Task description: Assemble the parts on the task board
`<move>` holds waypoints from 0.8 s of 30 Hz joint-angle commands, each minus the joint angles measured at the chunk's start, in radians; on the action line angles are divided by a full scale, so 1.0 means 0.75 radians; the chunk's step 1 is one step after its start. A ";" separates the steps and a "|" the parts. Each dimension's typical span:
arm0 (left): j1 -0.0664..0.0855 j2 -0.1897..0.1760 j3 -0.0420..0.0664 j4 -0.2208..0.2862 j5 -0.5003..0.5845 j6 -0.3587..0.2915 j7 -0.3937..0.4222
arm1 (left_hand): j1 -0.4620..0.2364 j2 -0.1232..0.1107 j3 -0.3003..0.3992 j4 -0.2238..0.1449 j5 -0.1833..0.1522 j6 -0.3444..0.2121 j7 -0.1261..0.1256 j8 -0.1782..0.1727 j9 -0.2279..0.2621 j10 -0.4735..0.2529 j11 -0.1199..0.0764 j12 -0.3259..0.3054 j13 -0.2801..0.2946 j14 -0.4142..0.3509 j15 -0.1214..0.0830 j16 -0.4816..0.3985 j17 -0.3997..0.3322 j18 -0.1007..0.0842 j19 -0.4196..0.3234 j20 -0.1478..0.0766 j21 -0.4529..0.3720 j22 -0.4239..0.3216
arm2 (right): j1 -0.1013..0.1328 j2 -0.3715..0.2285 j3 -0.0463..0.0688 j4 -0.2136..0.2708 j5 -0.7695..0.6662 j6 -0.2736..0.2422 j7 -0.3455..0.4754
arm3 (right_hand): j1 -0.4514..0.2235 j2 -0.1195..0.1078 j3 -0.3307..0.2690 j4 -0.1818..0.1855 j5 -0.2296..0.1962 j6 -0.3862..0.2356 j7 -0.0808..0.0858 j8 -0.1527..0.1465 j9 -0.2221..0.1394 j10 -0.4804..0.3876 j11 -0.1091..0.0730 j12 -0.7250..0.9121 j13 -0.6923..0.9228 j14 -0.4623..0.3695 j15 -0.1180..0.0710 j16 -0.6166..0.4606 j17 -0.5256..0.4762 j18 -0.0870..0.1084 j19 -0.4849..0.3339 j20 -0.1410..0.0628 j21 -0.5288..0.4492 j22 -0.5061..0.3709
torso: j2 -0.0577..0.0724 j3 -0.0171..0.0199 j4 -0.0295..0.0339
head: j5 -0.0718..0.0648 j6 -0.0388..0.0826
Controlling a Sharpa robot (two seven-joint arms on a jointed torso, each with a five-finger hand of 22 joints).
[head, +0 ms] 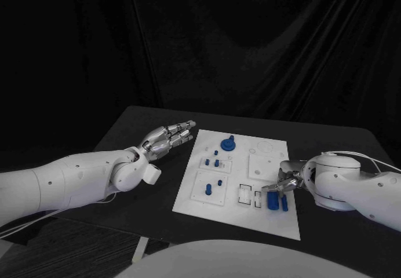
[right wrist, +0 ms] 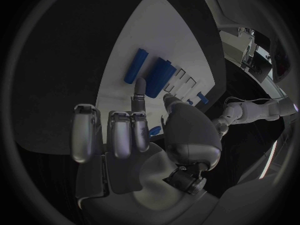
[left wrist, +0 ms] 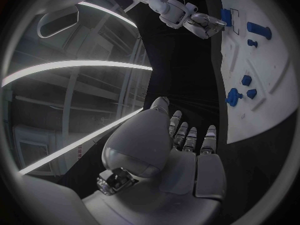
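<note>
Task board (head: 238,217): white plate lying flat in the middle of the black table (head: 125,124), long side running away from the robot. Small blue parts stand in or lie on it. A round knobbed part (head: 228,142) sits at the far end, with small pegs (head: 215,163) just nearer and two more (head: 213,186) in a square recess at mid-board. Two elongated blue parts (head: 277,201) lie side by side near the board's near right corner, beside two small rectangular slots (head: 245,194).

Right hand (head: 285,178) hovers over the board's right edge, just beyond the two elongated parts. In the right wrist view its fingers (right wrist: 139,92) extend toward those parts (right wrist: 150,70), slightly spread, gripping nothing.

Left hand (head: 167,139) is over the table just left of the board's far left corner, clear of the board, fingers extended and close together, holding nothing. The left wrist view shows the same hand (left wrist: 181,150) beside the board edge (left wrist: 250,127).
</note>
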 commanded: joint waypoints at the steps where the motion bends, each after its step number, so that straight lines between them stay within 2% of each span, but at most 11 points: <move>1: -0.006 0.003 0.001 0.000 0.008 0.029 0.009 | 0.015 0.002 -0.020 0.009 0.024 0.004 0.015 0.012 0.004 0.000 0.015 -0.002 0.004 0.005 0.022 -0.004 -0.004 -0.010 0.002 0.014 -0.007 -0.013 | -0.007 0.005 0.000 -0.006 -0.002 0.023 -0.026 | -0.011 0.023 -0.031 0.001 0.011 -0.012 -0.002 -0.021 0.032 0.136 0.004 0.022 0.365 0.133 0.007 0.027 0.364 -0.012 0.087 0.004 0.007 0.314 | 0.000 -0.0001 0.0004 | 0.001 0.000; 4: -0.011 0.003 0.001 -0.001 0.008 0.033 0.005 | 0.017 0.002 -0.019 0.008 0.024 0.003 0.015 0.012 0.004 0.000 0.016 -0.002 0.004 0.005 0.023 -0.004 -0.004 -0.010 0.002 0.016 -0.007 -0.014 | -0.011 0.013 0.000 -0.015 -0.002 0.034 -0.027 | 0.019 0.032 -0.045 -0.011 0.040 -0.023 0.000 -0.026 0.047 0.136 0.005 0.022 0.365 0.133 0.009 0.027 0.364 -0.011 0.086 0.006 0.004 0.313 | 0.000 -0.0001 0.0001 | 0.002 0.000; 8: -0.016 0.003 0.001 0.000 0.008 0.036 0.003 | 0.022 0.003 -0.014 0.005 0.027 0.001 0.017 0.011 0.004 0.000 0.017 -0.003 0.003 0.005 0.027 -0.003 -0.003 -0.010 0.003 0.018 -0.006 -0.012 | -0.017 0.021 0.000 -0.025 -0.002 0.050 -0.028 | 0.103 0.046 -0.056 -0.062 0.186 -0.079 0.012 -0.043 0.081 0.136 0.012 0.022 0.365 0.133 0.015 0.027 0.364 -0.009 0.083 0.009 -0.005 0.310 | -0.001 -0.0003 -0.0001 | 0.005 0.000; 9: -0.017 0.003 0.001 0.000 0.008 0.037 0.001 | 0.027 0.005 -0.009 0.003 0.030 0.010 0.020 0.013 0.005 -0.001 0.018 -0.003 0.004 0.005 0.029 -0.003 -0.003 -0.009 0.003 0.020 -0.006 -0.012 | -0.019 0.025 0.000 -0.027 -0.002 0.053 -0.029 | 0.156 0.052 -0.048 -0.100 0.286 -0.104 0.015 -0.043 0.101 0.136 0.016 0.022 0.365 0.133 0.017 0.027 0.364 -0.009 0.082 0.012 -0.007 0.309 | -0.001 -0.0002 0.0003 | 0.005 0.000; 10: -0.018 0.003 0.001 0.000 0.008 0.038 0.001 | 0.028 0.005 -0.008 0.003 0.030 0.018 0.023 0.015 0.006 -0.001 0.019 -0.003 0.004 0.005 0.029 -0.003 -0.003 -0.009 0.003 0.021 -0.006 -0.012 | -0.020 0.026 0.000 -0.028 -0.002 0.054 -0.029 | 0.171 0.054 -0.047 -0.111 0.311 -0.115 0.017 -0.043 0.108 0.136 0.017 0.022 0.365 0.133 0.018 0.027 0.364 -0.009 0.081 0.013 -0.009 0.309 | -0.001 -0.0002 0.0003 | 0.003 0.000; 12: -0.019 0.002 0.001 0.000 0.008 0.039 -0.002 | 0.031 0.005 -0.005 0.002 0.031 0.036 0.028 0.020 0.008 -0.001 0.022 -0.003 0.004 0.005 0.030 -0.003 -0.003 -0.009 0.003 0.023 -0.006 -0.013 | -0.023 0.032 0.000 -0.030 -0.002 0.057 -0.029 | 0.200 0.059 -0.046 -0.138 0.347 -0.143 0.022 -0.041 0.132 0.136 0.021 0.022 0.365 0.133 0.022 0.027 0.364 -0.008 0.082 0.017 -0.010 0.309 | 0.000 0.0001 0.0006 | 0.001 0.000; 15: -0.020 0.003 0.001 0.000 0.008 0.038 -0.002 | 0.031 0.005 -0.004 0.002 0.032 0.037 0.028 0.021 0.009 -0.001 0.023 -0.003 0.004 0.005 0.030 -0.003 -0.003 -0.009 0.003 0.023 -0.006 -0.013 | -0.025 0.038 0.000 -0.033 -0.002 0.056 -0.030 | 0.212 0.064 -0.046 -0.150 0.373 -0.160 0.025 -0.040 0.148 0.136 0.024 0.022 0.365 0.133 0.025 0.027 0.364 -0.008 0.081 0.020 -0.012 0.308 | 0.000 -0.0001 0.0006 | -0.001 0.000; 17: -0.021 0.003 0.001 0.000 0.008 0.038 -0.002 | 0.035 0.002 0.000 0.002 0.033 0.004 0.030 0.014 0.005 -0.001 0.027 -0.004 0.004 0.005 0.032 -0.003 -0.003 -0.008 0.003 0.025 -0.006 -0.012 | -0.027 0.042 0.000 -0.034 -0.002 0.051 -0.031 | 0.213 0.068 -0.047 -0.153 0.393 -0.166 0.026 -0.037 0.158 0.136 0.025 0.022 0.365 0.133 0.026 0.027 0.364 -0.008 0.081 0.021 -0.014 0.308 | 0.000 -0.0002 0.0005 | -0.001 0.000; 18: -0.021 0.003 0.001 0.000 0.008 0.038 -0.002 | 0.035 0.001 0.001 0.002 0.033 0.019 0.030 0.017 0.006 -0.001 0.027 -0.004 0.004 0.005 0.032 -0.003 -0.003 -0.008 0.003 0.025 -0.006 -0.012 | -0.028 0.043 0.000 -0.035 -0.002 0.048 -0.031 | 0.219 0.073 -0.044 -0.159 0.430 -0.171 0.025 -0.033 0.168 0.136 0.026 0.022 0.365 0.133 0.026 0.027 0.364 -0.006 0.078 0.022 -0.020 0.305 | 0.000 -0.0003 0.0006 | -0.001 0.000; 19: -0.022 0.003 0.001 0.000 0.008 0.038 -0.003 | 0.036 0.001 0.002 0.002 0.033 0.019 0.031 0.017 0.007 -0.001 0.027 -0.004 0.004 0.005 0.032 -0.003 -0.003 -0.008 0.003 0.025 -0.006 -0.012 | -0.028 0.045 0.000 -0.035 -0.002 0.044 -0.031 | 0.220 0.073 -0.044 -0.160 0.436 -0.171 0.025 -0.033 0.170 0.136 0.026 0.022 0.365 0.133 0.027 0.027 0.364 -0.006 0.078 0.022 -0.021 0.305 | -0.001 -0.0003 0.0006 | -0.001 0.000; 24: -0.022 0.004 0.001 -0.001 0.008 0.038 -0.005 | 0.036 0.001 0.002 0.002 0.033 0.017 0.032 0.017 0.006 -0.001 0.028 -0.004 0.004 0.005 0.032 -0.003 -0.003 -0.008 0.003 0.025 -0.006 -0.012 | -0.031 0.047 0.000 -0.035 0.000 0.011 -0.029 | 0.253 0.085 -0.018 -0.193 0.560 -0.180 0.018 -0.021 0.202 0.136 0.022 0.022 0.365 0.133 0.023 0.027 0.364 -0.005 0.076 0.020 -0.026 0.304 | 0.000 0.0001 0.0007 | -0.003 0.000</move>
